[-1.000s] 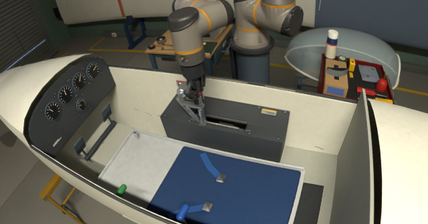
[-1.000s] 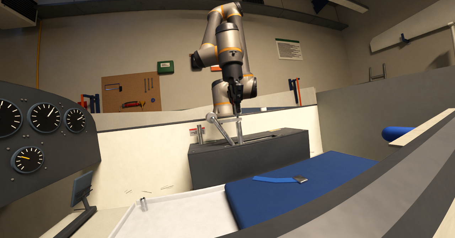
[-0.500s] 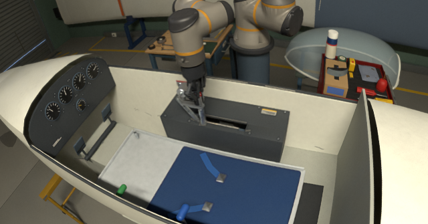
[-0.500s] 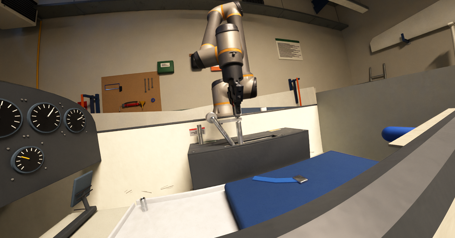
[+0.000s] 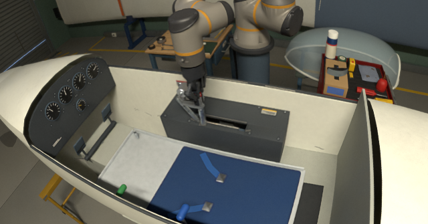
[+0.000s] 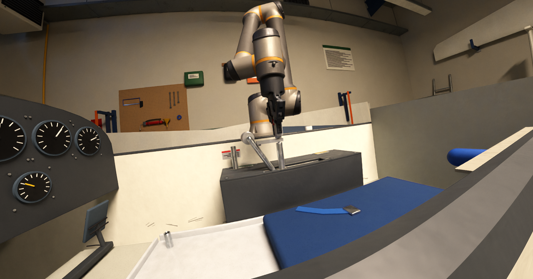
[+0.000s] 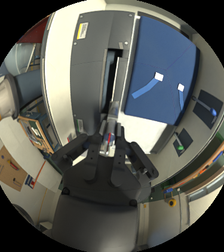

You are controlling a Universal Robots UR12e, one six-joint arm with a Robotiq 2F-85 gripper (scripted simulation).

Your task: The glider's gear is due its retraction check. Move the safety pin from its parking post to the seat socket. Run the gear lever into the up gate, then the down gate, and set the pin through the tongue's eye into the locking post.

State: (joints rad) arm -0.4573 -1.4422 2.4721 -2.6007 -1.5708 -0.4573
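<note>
The safety pin is mostly hidden between the fingers of my gripper, which is closed on it directly above the locking post on the dark gear console. The gear lever leans toward the instrument panel, its round knob at the top. A flat metal tongue reaches from the lever across the top of the locking post, and the pin stands over the tongue's end. The parking post stands empty by a red-and-white tag. The seat socket stands empty at the corner of the white seat pan.
The red toolbox sits outside the cockpit beyond the far wall. The blue seat cushion with two belt straps fills the floor in front of the console. The instrument panel closes the left end, and the console slot runs right of the lever.
</note>
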